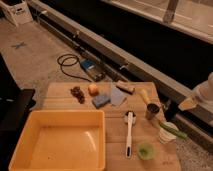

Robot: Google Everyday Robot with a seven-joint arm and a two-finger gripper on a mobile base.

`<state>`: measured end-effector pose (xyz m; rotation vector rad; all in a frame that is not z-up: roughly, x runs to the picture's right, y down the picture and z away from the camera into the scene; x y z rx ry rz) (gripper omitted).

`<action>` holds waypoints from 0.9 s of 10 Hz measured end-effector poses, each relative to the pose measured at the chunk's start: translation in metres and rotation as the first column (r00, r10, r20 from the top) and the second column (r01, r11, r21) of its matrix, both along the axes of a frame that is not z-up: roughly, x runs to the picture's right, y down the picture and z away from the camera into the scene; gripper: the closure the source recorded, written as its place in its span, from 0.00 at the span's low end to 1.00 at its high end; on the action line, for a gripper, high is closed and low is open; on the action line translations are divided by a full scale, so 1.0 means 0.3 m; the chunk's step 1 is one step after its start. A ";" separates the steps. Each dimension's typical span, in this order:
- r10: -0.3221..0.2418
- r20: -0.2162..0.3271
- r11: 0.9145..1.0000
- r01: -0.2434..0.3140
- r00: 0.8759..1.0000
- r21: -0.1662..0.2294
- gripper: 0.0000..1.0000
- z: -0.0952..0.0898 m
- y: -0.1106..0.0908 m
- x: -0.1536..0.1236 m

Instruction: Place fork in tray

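Dim, warm-lit view down onto a wooden counter [115, 150] crowded with small items.

The fork [143, 95] is a slim, pale tan, wood-coloured utensil, thin as a stick. It sits toward the far right of the counter, slanting down toward a dark cylindrical cup [151, 111]. Whether its near end rests in the cup or only against it cannot be told.

The tray [60, 145] is a large yellow-orange plastic tub with raised sides and rounded corners. It fills the near left of the counter, and its smooth floor is bare.

The gripper [188, 104], tan-tipped on a white arm, hangs beyond the counter's right edge, apart from the fork. Whether it is open or closed cannot be told.

The fork is probably very light and stiff. Its matte, wood-like surface should hold well under a pinch. It is so thin that it could snap, or flick away if squeezed hard or off-centre. The best hold is likely across the shaft near its exposed middle, clear of the cup.

A white long-handled brush [129, 135] of smooth plastic lies between the tray and the cup. At the near right, a green-handled utensil [173, 130] leans in a white cup [166, 136], beside a small round green dish [146, 150]. Along the far side sit a blue block [101, 100], a pale flat sheet [118, 95], an orange cube [93, 89] and a brown clump [77, 93].
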<state>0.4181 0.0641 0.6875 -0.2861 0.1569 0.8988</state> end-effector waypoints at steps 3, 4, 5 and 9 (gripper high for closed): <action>-0.014 0.055 1.000 0.016 0.998 -0.024 0.33 0.072 -0.018 -0.074; -0.015 0.068 0.999 0.017 0.998 -0.038 0.33 0.095 -0.011 -0.084; -0.013 0.079 0.999 0.017 0.997 -0.050 0.33 0.114 -0.002 -0.095; -0.020 0.124 0.993 0.034 0.992 -0.115 0.33 0.207 0.053 -0.172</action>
